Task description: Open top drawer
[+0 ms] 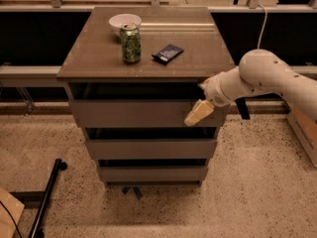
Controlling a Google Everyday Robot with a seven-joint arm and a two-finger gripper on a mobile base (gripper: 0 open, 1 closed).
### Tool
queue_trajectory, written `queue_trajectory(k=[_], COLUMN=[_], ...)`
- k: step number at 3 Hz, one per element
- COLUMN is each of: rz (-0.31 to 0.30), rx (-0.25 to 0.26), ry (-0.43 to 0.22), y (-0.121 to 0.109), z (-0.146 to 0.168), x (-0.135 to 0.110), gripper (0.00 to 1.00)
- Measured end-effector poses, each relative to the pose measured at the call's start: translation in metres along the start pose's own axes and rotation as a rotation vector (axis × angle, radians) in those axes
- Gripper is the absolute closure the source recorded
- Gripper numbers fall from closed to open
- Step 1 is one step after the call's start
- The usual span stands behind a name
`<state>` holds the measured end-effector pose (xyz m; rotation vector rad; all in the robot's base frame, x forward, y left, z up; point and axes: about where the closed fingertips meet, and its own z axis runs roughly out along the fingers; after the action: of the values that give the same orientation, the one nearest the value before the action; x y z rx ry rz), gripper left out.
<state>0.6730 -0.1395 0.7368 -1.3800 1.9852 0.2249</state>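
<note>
The top drawer [138, 114] is the uppermost and widest of three plain grey-taupe fronts in a small cabinet, with a dark gap above it under the tabletop. My gripper [198, 114], tan-tipped on a white arm [262, 78] reaching in from the right, is at the right end of that drawer front. It points down and to the left, against or just in front of the panel. Whether it touches the panel cannot be told.
On the cabinet top [99, 58] stand a green can [131, 43], a white bowl [125, 21] behind it and a dark flat packet [167, 53]. Two lower drawer fronts [151, 148] sit beneath. A black pole [47, 197] lies on the speckled floor at the left.
</note>
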Motion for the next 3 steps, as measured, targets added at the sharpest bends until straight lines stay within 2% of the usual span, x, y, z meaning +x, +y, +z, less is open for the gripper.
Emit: queue_trajectory(k=[3], rz=[0.003], rx=[-0.004], ry=[-0.004], y=[-0.0011], z=[0.0034], x=[0.0005], gripper=[0.00])
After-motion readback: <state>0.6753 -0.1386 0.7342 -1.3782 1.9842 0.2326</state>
